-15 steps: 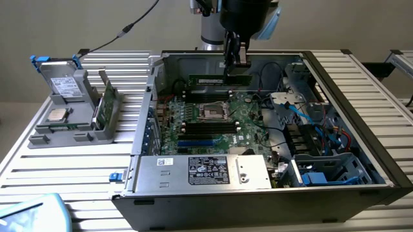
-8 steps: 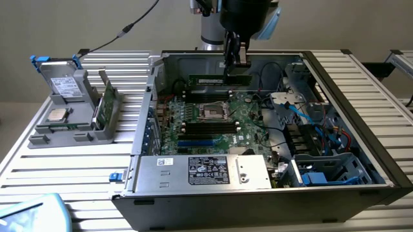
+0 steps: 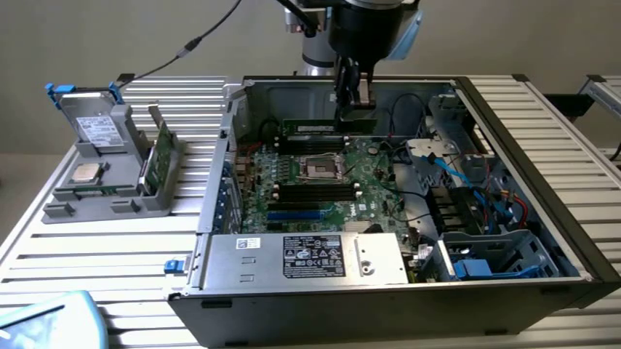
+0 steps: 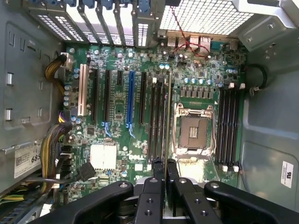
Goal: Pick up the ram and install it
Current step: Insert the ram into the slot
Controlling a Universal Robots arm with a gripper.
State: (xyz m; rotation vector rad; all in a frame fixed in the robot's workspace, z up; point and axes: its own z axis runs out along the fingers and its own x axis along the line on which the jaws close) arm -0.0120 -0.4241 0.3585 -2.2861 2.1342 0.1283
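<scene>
Slatted tbl (image 3: 97, 254), 1 ram (image 3: 313, 128) in pincer (image 3: 354, 104)

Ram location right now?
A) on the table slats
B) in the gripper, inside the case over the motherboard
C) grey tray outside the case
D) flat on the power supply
B: the gripper is closed on the ram, a green stick held over the motherboard inside the open case.
</scene>
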